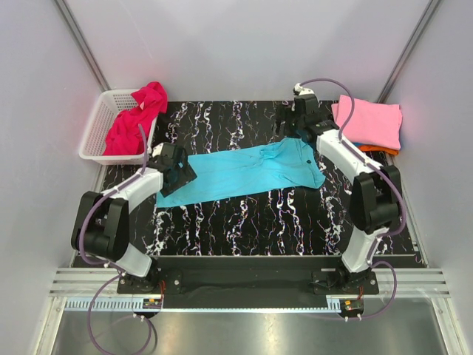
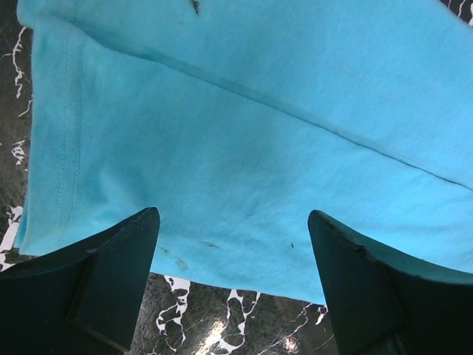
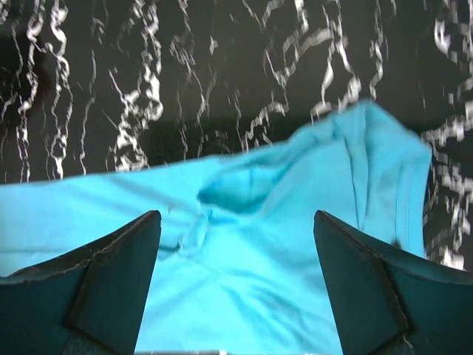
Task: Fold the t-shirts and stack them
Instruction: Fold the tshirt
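Note:
A turquoise t-shirt (image 1: 244, 170) lies stretched across the black marbled table, hem at the left and collar end at the right. My left gripper (image 1: 181, 171) hovers over its left hem. In the left wrist view the left gripper (image 2: 233, 222) is open, both fingers apart above the cloth (image 2: 259, 126) with nothing between them. My right gripper (image 1: 294, 132) is over the collar end. It (image 3: 236, 222) stands open above rumpled cloth (image 3: 259, 259), holding nothing. A magenta-red t-shirt (image 1: 137, 118) is heaped in the basket. A folded light pink t-shirt (image 1: 369, 122) rests on an orange one (image 1: 380, 151) at the back right.
A white lattice basket (image 1: 92, 133) stands at the back left corner on the table. Grey walls close in the back and both sides. Black marbled tabletop (image 1: 251, 222) shows in front of the turquoise shirt.

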Robot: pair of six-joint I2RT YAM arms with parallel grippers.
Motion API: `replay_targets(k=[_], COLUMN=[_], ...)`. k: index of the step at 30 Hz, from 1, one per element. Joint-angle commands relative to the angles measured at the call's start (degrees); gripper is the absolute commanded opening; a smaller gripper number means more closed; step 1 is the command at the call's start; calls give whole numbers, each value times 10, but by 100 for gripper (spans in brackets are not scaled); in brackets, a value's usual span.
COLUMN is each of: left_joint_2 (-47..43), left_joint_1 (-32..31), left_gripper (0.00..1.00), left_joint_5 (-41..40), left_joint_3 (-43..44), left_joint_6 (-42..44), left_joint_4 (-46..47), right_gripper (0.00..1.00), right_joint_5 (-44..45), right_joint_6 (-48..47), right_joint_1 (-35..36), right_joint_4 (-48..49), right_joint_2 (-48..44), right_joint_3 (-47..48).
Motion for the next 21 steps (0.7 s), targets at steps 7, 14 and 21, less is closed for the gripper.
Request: replay_targets(k=[7,14,21], left_joint_2=[16,3,13], left_joint_1=[-7,-9,-9], left_gripper=[86,86,86], left_joint_5=[5,-12,-13], left_joint_3=[14,-16,-28], left_joint_6=[3,-23,-44], left_joint_4=[-11,-32,-44], right_gripper=[88,85,84], right_joint_5=[1,-21,-2], right_joint_6=[103,127,147], right_joint_1=[0,0,-6], right_joint_4=[-54,-57,-61], right_joint_2=[-109,-84,-40], right_joint_3=[-164,-200,-198])
